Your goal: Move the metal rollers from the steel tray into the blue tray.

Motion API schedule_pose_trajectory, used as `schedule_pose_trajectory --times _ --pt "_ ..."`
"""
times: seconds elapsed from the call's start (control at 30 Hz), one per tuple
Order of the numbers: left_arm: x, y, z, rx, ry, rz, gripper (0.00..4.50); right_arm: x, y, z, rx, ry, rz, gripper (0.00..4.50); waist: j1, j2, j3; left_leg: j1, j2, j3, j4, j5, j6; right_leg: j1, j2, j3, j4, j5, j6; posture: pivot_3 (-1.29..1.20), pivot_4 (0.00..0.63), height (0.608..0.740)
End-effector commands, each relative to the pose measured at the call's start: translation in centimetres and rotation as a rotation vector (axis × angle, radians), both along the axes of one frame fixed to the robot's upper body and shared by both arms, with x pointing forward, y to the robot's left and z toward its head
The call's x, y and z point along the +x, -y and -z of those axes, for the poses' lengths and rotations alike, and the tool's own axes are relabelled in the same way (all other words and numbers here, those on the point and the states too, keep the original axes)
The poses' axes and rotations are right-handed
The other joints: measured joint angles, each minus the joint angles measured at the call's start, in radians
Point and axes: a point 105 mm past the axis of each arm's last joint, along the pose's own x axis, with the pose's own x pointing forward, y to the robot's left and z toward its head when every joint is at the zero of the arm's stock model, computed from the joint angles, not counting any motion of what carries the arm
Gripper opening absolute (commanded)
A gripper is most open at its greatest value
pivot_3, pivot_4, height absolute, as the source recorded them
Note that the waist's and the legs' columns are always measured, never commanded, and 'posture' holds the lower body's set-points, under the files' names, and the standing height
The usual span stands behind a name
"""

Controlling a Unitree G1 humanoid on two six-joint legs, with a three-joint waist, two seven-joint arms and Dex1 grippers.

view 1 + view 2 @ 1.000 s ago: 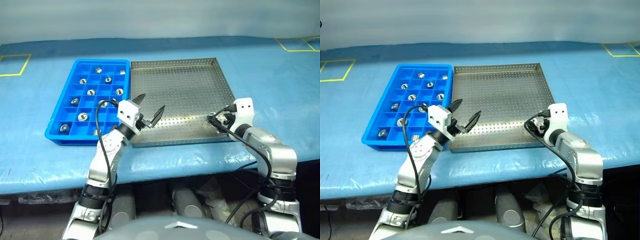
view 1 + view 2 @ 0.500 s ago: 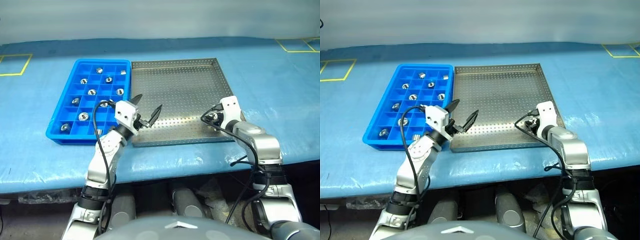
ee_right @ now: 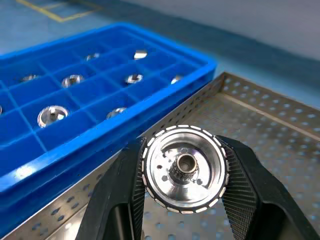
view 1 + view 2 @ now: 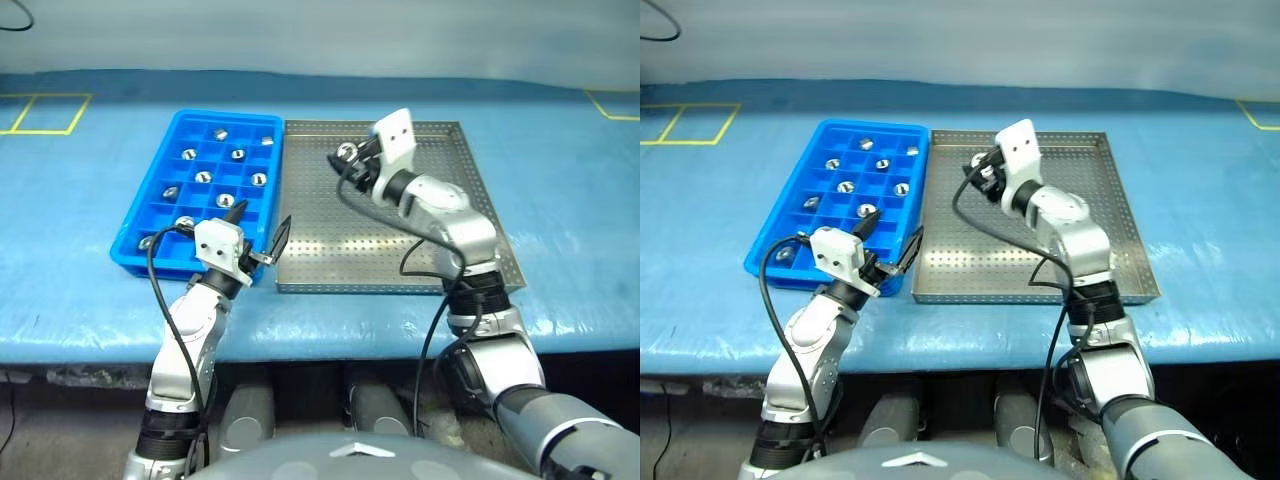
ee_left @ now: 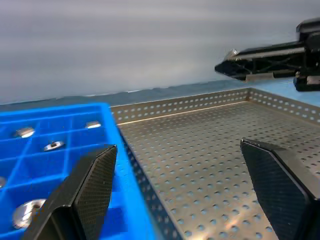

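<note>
Right gripper [image 3: 182, 172] clamped on metal roller [image 3: 183, 168], raised over steel tray [image 4: 440, 270] beside blue tray [image 4: 160, 262]; left gripper [image 4: 257, 228] spread wide, empty.

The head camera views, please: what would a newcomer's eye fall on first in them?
Probably the right gripper, raised over the far part of the steel tray near its border with the blue tray, shut on a shiny metal roller. Next, the other metal rollers scattered among the blue tray's compartments, and the left gripper open at that tray's near corner.
</note>
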Motion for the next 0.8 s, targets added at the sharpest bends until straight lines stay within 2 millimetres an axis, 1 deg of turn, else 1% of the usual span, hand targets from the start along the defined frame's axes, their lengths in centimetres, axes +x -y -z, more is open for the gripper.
schedule_pose_trajectory --times 0.03,0.17,0.23,0.3,0.37,0.57,0.63,0.8 --pt "-0.8 -1.0 -2.1 -0.002 0.082 -0.057 4.34 0.0 -2.6 -0.7 -0.015 0.044 -0.092 1.72 0.021 0.0 0.0 -0.001 0.0 0.0 0.0 0.0 0.0 -0.001 0.0 0.0 0.0 0.0 0.0 0.34 0.15 0.74" --pt "-1.5 -1.9 -1.6 0.006 0.062 -0.109 4.34 -0.4 -4.5 -0.5 -0.026 0.032 -0.18 1.72 0.059 0.0 0.001 -0.002 0.0 0.0 0.0 0.0 0.0 -0.002 0.0 0.0 -0.001 0.0 -0.001 0.38 0.15 0.74" --pt "-1.6 -2.0 -1.5 0.012 0.057 -0.122 4.34 -0.5 -5.0 -0.7 -0.011 0.034 -0.199 1.72 0.073 0.0 0.001 -0.001 0.0 0.0 0.0 0.0 0.0 -0.002 0.0 -0.001 -0.001 -0.003 -0.005 0.39 0.15 0.74" --pt "-1.7 -2.0 -1.5 0.007 0.056 -0.127 4.34 -0.7 -5.5 -1.0 0.009 0.043 -0.221 1.72 0.083 0.0 0.001 -0.001 0.001 0.0 0.0 0.0 -0.001 -0.002 0.0 -0.002 0.0 -0.006 -0.003 0.39 0.15 0.74" --pt "-1.8 -2.0 -1.4 0.006 0.053 -0.129 4.34 -0.9 -5.9 -0.9 0.01 0.038 -0.24 1.72 0.092 0.0 0.001 -0.001 0.001 -0.001 0.0 0.0 -0.001 -0.001 0.0 -0.003 0.0 -0.007 -0.003 0.39 0.15 0.74" --pt "-1.9 -2.0 -1.3 0.006 0.046 -0.135 4.34 -1.3 -6.3 0.8 -0.031 -0.026 -0.273 1.72 0.108 0.0 0.001 -0.001 0.001 0.0 0.0 0.0 -0.001 -0.002 0.0 -0.003 0.0 -0.007 -0.003 0.4 0.15 0.74" --pt "-1.8 -2.1 -1.3 0.006 0.046 -0.139 4.34 -1.5 -6.6 0.9 -0.003 -0.042 -0.282 1.72 0.109 0.0 0.001 -0.001 0.001 0.0 0.0 0.0 -0.001 -0.002 0.0 -0.003 0.0 -0.007 -0.004 0.4 0.15 0.74" --pt "-1.8 -2.1 -1.2 0.009 0.042 -0.138 4.34 -1.9 -7.5 1.7 -0.034 -0.038 -0.307 1.72 0.111 0.0 0.001 -0.001 0.001 0.0 -0.001 0.0 -0.001 -0.002 0.0 -0.003 0.0 -0.007 -0.004 0.4 0.15 0.74"
